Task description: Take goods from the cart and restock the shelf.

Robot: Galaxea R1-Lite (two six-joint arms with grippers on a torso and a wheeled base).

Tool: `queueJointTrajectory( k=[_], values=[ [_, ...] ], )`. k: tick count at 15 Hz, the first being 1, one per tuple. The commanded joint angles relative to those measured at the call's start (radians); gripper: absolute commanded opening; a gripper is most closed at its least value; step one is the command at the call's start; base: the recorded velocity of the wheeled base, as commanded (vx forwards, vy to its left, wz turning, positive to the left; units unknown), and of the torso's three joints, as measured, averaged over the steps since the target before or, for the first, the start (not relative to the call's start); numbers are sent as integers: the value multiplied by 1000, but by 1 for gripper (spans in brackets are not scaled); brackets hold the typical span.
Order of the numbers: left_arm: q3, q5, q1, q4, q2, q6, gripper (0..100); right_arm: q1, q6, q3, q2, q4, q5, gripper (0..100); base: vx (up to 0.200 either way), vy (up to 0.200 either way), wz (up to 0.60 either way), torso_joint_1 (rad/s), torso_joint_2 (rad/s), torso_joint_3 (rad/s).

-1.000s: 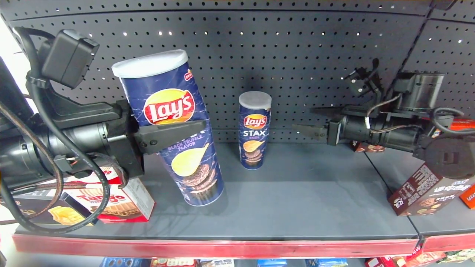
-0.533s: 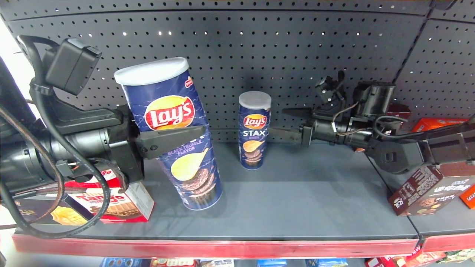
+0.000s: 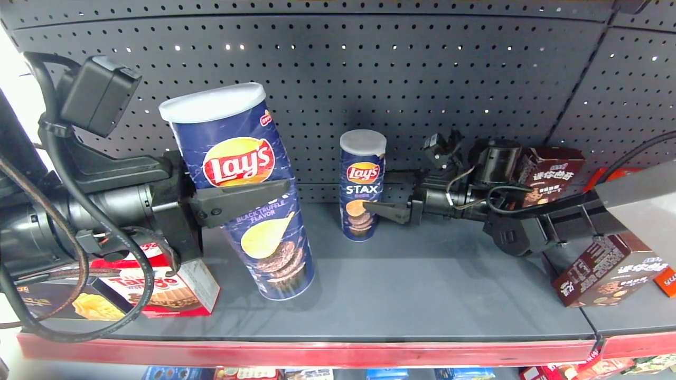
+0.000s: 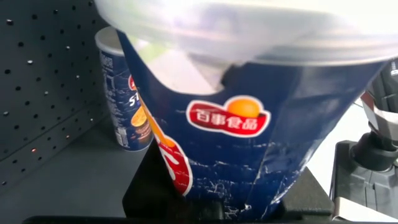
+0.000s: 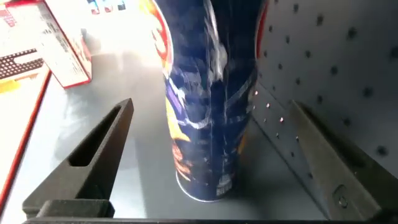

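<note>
A: L claw – gripping what?
B: It's squeezing the big chip can round its middle, fingers closed hard on it. Can's leaning, lid toward the robot's left, hanging over the shelf near the front edge. Can't tell if the base is touching yet.
A: Anything changing?
B: Yep. Over the last sec the L arm's been dropping the can a bit lower. Bigger news: R claw has been sweeping in from the right side of the shelf. Now it's sitting wide open w/ a finger on each side of the small chip can at the back, by the pegboard. Not touching it, going by the wrist cam.
A: Meaning?
B: Prob. the R arm's getting ready to steady or shift the small can, making room, while the L is finishing the placement. Restock's nearly there for this can.
</note>
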State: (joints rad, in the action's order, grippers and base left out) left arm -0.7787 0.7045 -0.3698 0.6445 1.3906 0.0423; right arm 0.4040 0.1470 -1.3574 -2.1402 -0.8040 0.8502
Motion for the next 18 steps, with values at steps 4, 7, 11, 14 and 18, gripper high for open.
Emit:
queueJointTrajectory(
  k=[4, 7, 11, 14, 18],
  values=[
    [1, -2, 0, 1, -1, 1, 0, 25, -3, -77, -66, 5, 1, 100, 0, 0, 0, 0, 0, 0],
    [3, -3, 0, 0, -1, 1, 0, 52, -3, -103, -98, 5, 0, 100, 0, 0, 0, 0, 0, 0],
    [30, -3, 0, 1, -10, 2, 0, 53, -3, -127, -132, -1, 0, 0, 0, 0, 0, 0, 0, 0],
    [32, -3, 0, 1, -16, 2, 0, 62, 0, -146, -150, -9, -3, 0, 0, 0, 0, 0, 0, 0],
    [35, -7, 2, 0, -28, 2, 0, 64, 2, -137, -142, -23, -5, 0, 0, 0, 0, 0, 0, 0]
  ],
)
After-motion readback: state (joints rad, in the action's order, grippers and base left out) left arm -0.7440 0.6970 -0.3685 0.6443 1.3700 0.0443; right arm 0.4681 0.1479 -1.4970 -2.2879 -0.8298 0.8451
